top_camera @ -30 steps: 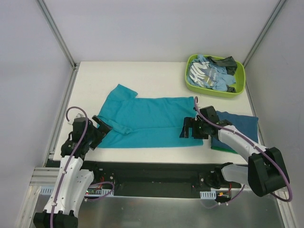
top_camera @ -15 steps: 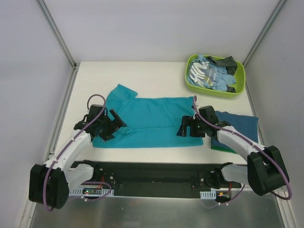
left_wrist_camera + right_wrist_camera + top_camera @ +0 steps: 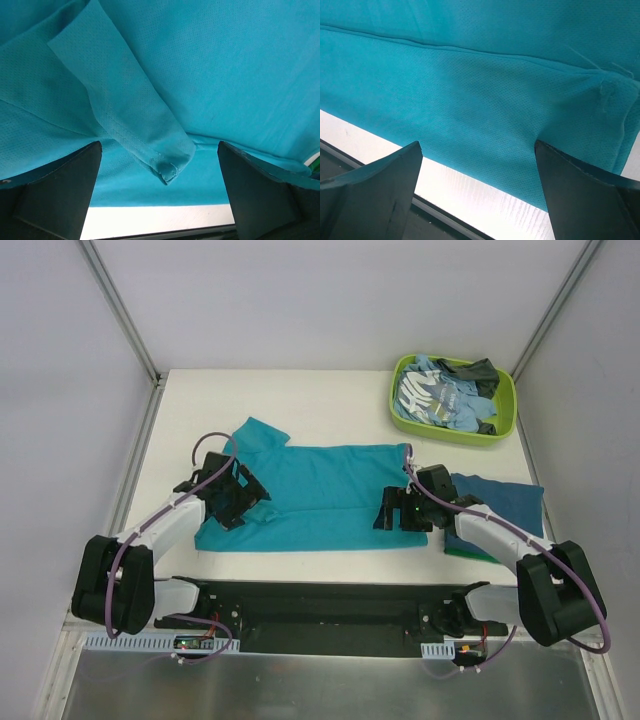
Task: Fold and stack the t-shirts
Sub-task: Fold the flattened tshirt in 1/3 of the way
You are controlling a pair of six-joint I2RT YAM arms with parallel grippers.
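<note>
A bright teal t-shirt [image 3: 310, 495] lies flat on the white table, its near sleeve folded inward. My left gripper [image 3: 240, 502] is open over that folded sleeve; the sleeve's hemmed tip [image 3: 167, 167] lies between the jaws, not gripped. My right gripper [image 3: 397, 512] is open over the shirt's right near corner [image 3: 485, 130], the cloth under the jaws. A folded darker blue-teal shirt [image 3: 500, 508] lies on a green one at the right. Light blue printed [image 3: 430, 395] and dark grey [image 3: 478, 373] shirts lie in the tub.
A lime-green plastic tub [image 3: 505, 425] stands at the back right corner. The table's near edge [image 3: 160, 220] runs just below the shirt, with a black rail beyond it. Metal frame posts stand at the back corners.
My left arm has swung in from the table's left edge onto the shirt's folded sleeve. My right gripper has stayed over the shirt's near right corner.
</note>
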